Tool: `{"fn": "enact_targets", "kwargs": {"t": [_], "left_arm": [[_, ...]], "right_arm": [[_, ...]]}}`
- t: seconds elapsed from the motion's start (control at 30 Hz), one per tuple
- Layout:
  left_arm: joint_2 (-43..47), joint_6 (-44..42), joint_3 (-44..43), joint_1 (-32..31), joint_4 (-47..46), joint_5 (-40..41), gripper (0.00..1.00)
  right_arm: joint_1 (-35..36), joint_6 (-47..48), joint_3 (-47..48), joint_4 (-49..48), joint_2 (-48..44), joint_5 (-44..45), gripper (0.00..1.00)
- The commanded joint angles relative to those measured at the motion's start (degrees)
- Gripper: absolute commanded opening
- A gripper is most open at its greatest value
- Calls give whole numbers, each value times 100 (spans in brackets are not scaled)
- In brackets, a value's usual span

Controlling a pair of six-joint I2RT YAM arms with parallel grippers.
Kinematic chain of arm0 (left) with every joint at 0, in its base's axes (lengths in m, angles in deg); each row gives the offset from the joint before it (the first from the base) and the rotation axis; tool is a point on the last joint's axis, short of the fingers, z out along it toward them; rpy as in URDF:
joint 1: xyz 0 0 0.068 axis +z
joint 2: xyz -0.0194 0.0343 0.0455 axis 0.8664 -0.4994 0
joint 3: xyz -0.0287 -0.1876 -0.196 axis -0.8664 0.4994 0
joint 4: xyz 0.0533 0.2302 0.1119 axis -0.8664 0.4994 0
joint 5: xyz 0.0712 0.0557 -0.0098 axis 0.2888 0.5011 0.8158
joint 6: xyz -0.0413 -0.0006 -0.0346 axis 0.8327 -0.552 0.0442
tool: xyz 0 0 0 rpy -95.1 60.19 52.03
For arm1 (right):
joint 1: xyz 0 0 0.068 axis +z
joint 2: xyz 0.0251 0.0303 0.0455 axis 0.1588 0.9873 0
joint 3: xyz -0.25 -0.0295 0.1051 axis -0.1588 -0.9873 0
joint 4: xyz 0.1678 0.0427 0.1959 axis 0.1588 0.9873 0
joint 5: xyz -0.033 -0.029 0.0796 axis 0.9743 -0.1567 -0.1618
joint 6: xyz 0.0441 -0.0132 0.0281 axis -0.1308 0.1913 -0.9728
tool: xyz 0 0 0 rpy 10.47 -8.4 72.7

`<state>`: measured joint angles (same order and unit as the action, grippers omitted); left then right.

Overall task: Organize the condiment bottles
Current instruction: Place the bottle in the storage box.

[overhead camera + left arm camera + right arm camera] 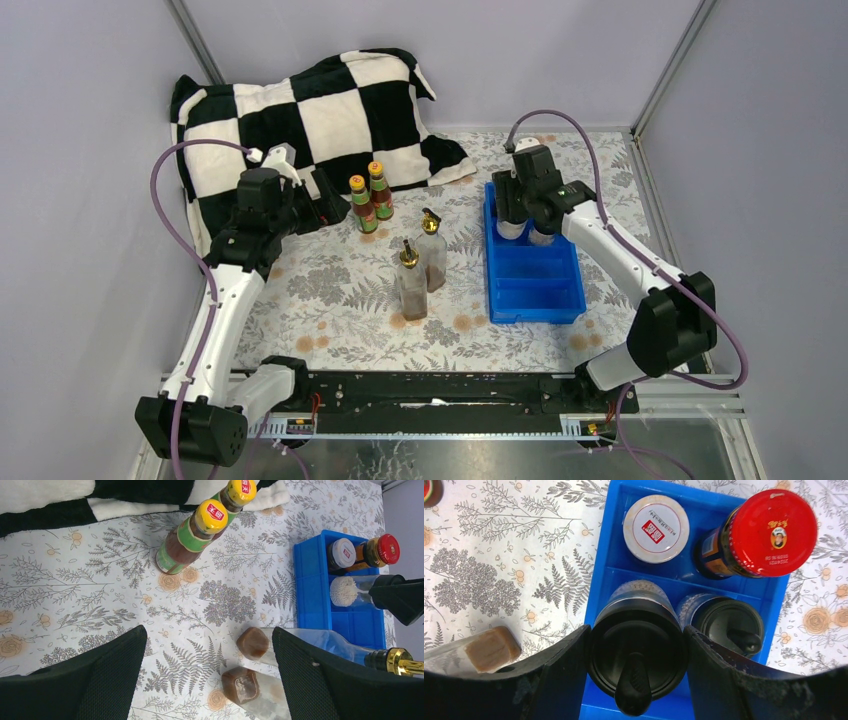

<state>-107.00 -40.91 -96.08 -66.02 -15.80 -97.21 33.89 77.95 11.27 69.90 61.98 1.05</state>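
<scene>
Tray: a blue tray [535, 285] is set on the right side of the desk [330, 300], and it is split into boxes.
Far box: a white-lid jar [656, 528] is kept on the left and a red-lid jar [772, 532] on the right.
Next box: two black-cap shakers are stood side by side, the left shaker [638, 652] and the right shaker [729, 627]. Something white is seen in one.
On the desk: two sauce bottles [192, 537] with orange caps are stood close together by the checked pillow [320, 110]. Two tall bottles [412, 285] with gold spouts are stood near the middle, left of the tray.
Writing: a red mark is printed on each orange cap and on the white lid. A small picture and words are printed on the red lid, too small to be read.
Right tool [639, 672]: closed around the left shaker's cap, with both fingers pressed on it.
Left tool [210, 680]: opened wide above the desk. Nothing is held or touched.
</scene>
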Motion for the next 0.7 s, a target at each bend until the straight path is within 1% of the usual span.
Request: {"fn": "enact_targets", "kwargs": {"t": [0.0,0.67], "left_arm": [[54,-50,79,-23,-160,-71,99],[61,-24,131,-24,-194,-91,99]], "right_arm": [[-8,-125,-19,-409,-3,-207,58],[-6,-247,-286,-502,403,66,58]]}}
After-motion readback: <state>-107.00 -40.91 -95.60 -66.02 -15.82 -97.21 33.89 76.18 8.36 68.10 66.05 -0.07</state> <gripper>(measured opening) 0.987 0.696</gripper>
